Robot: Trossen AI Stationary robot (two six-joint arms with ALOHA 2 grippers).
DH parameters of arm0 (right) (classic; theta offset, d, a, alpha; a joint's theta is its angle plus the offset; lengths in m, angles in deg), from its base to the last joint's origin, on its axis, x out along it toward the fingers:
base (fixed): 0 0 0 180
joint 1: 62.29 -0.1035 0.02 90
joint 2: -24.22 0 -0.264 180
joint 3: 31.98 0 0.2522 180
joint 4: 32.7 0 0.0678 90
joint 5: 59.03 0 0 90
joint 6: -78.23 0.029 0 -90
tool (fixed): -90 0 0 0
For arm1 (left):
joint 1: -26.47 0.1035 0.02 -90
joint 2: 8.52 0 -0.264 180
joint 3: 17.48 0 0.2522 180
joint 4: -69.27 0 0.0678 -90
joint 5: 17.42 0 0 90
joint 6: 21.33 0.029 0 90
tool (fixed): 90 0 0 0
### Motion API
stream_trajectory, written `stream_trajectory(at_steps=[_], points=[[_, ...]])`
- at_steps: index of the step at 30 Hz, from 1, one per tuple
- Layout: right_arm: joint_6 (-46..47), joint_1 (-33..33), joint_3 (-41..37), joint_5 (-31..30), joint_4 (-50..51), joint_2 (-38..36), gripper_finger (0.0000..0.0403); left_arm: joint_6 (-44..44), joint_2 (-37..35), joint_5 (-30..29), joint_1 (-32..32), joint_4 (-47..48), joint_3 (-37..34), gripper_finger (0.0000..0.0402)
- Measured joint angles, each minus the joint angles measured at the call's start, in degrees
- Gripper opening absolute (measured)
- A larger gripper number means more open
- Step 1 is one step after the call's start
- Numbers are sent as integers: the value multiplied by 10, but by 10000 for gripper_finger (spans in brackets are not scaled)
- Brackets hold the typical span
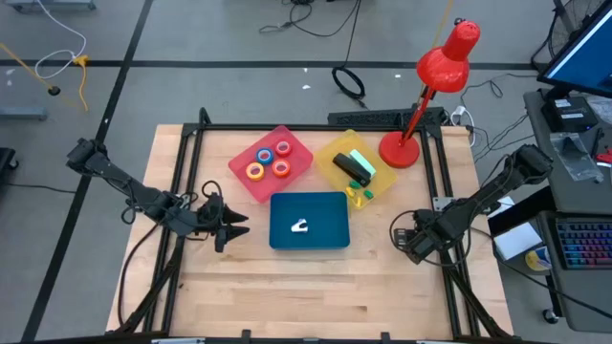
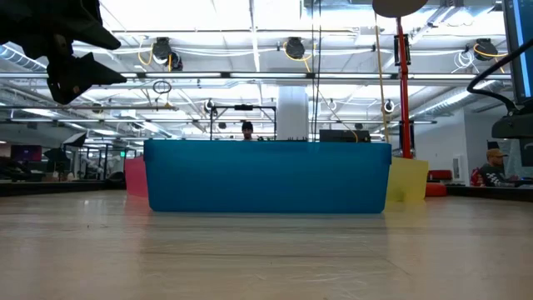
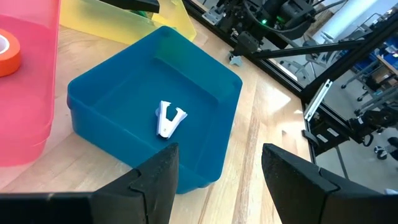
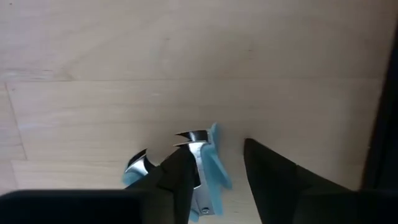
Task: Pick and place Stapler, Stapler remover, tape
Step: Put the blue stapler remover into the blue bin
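- High view: the tape rolls [image 1: 271, 161] lie in the pink tray [image 1: 298, 143] and the stapler [image 1: 352, 170] in the yellow tray [image 1: 387, 182], both toward the bench's [image 1: 316, 296] far edge. A white staple remover [image 1: 300, 226] sits in the blue tray [image 1: 325, 205]. The right gripper [image 1: 409, 239] is low near the bench's right edge.
- Low view: the blue tray's front wall hides everything inside it, so a bad placement would not show from here.
- Left wrist view: the left gripper [image 3: 221, 155] hangs open and empty just beside the blue tray. A careless swing could knock that wall.
- Right wrist view: the right gripper's jaws stand apart around a pale blue staple remover [image 4: 208, 171] on the bench. It lies against one finger [image 4: 180, 177], with bare wood before the other. Closing so off-centre may twist or squirt it out, perhaps towards the nearby edge.
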Motion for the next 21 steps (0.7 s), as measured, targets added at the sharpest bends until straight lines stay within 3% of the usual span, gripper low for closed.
stream_trajectory(at_steps=[10,14,21], points=[[-13,0,1,2,20,-36,53,0,0,0,0,-2,0,228],[-29,0,1,-23,1,-63,30,0,0,0,0,-2,0,228],[-56,4,1,-190,-108,-127,30,0,0,0,0,-2,0,228]])
